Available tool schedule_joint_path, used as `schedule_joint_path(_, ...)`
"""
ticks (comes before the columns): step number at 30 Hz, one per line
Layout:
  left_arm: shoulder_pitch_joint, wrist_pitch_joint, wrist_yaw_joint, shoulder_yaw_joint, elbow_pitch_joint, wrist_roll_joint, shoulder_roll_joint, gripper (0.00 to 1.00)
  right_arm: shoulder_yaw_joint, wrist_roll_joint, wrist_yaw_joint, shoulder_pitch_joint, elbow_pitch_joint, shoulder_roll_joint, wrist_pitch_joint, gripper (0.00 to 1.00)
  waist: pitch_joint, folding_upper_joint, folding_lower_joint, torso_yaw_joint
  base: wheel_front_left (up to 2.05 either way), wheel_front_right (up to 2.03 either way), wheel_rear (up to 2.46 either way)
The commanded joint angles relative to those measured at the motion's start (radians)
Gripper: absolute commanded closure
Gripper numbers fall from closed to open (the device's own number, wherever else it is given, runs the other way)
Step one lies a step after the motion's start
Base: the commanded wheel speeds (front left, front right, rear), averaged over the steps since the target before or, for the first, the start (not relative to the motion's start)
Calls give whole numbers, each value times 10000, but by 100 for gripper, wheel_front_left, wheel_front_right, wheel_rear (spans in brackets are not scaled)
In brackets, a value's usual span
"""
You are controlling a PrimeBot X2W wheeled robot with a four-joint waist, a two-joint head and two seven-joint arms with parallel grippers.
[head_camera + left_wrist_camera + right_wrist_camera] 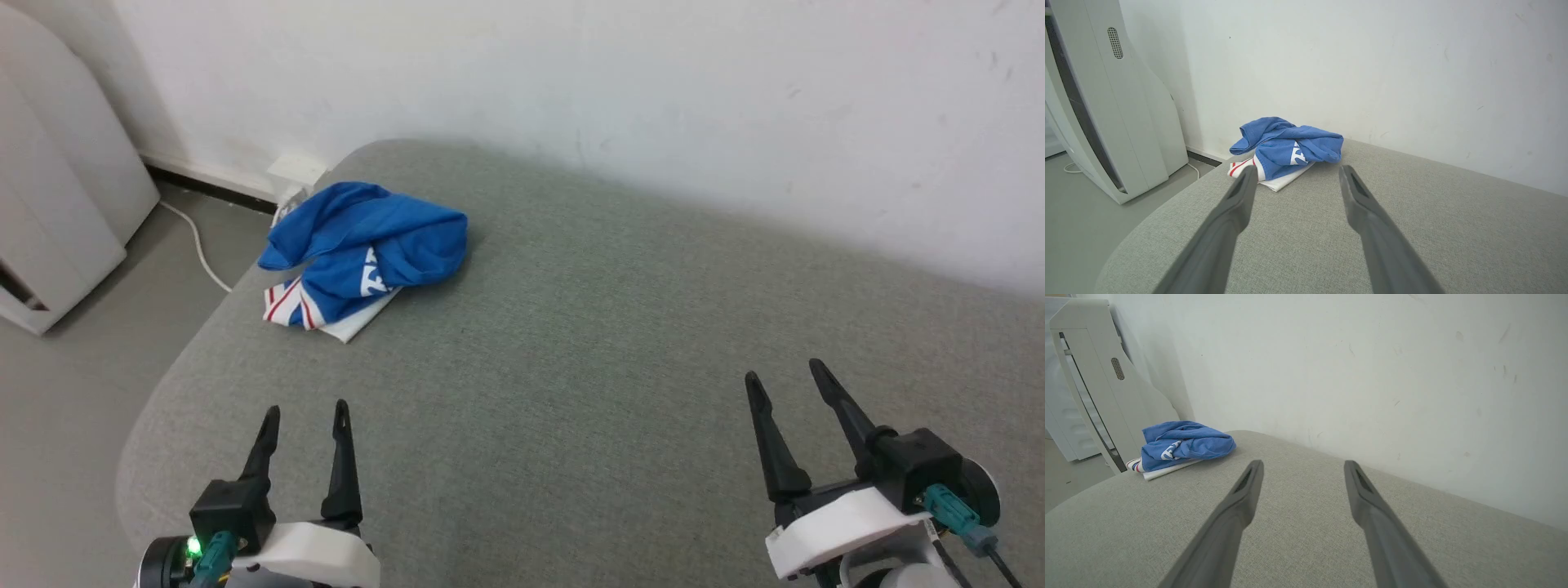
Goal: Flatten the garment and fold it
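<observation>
The garment (363,249), a royal-blue jersey with white sleeve and red-striped trim, lies crumpled in a heap near the far left edge of the grey fabric surface (588,343). It also appears ahead of my left fingers as the garment (1286,149) and far left as the garment (1182,447). My left gripper (306,412) is open at the lower left, well short of the heap, with nothing between its fingers. My right gripper (785,374) is open at the lower right, far from the garment. Left gripper (1296,173) and right gripper (1302,467) both hover over bare fabric.
A white wall (653,98) runs along the far side of the surface. A white appliance (57,204) stands on the floor at the left, with a white cable (200,249) trailing beside it. The surface's rounded left edge (155,408) drops to grey floor.
</observation>
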Motion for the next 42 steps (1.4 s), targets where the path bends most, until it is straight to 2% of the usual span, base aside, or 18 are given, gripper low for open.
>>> schedule_joint_path(1,150,-92,55,-32,48,-80,-39,0,35,94,-7,-8,46,30,-85,0,15,-1,0,129,0,0,0)
schedule_joint_path(19,212,-468,166,-244,127,-393,-47,0,250,200,-8,-34,338,38,-461,0,269,-1,0,862,0,0,0)
schedule_joint_path(23,-32,-551,-9,-593,332,435,101,0,268,112,-9,-95,384,39,-544,0,564,-1,0,860,0,0,0)
schedule_joint_path(25,-273,-593,-135,-655,398,482,91,0,316,-29,-9,-169,431,40,-586,0,800,-1,0,797,0,0,0)
schedule_joint_path(30,-1303,-698,-508,-599,682,359,94,0,177,-487,-9,-407,307,42,-690,0,1674,-1,0,640,0,0,0)
schedule_joint_path(34,-2514,-761,-825,-347,1389,-133,77,0,279,-969,-9,-587,26,34,-753,0,2524,-1,0,385,0,0,0)
schedule_joint_path(39,-4570,-745,-1241,-42,2730,-348,650,0,366,-1270,-9,-829,-526,-240,-753,0,3415,-1,0,-131,0,0,0)
schedule_joint_path(42,-5846,146,-1528,0,3930,-782,1172,0,366,-1350,-9,-1062,-894,-392,-721,0,3904,-1,0,-448,0,0,0)
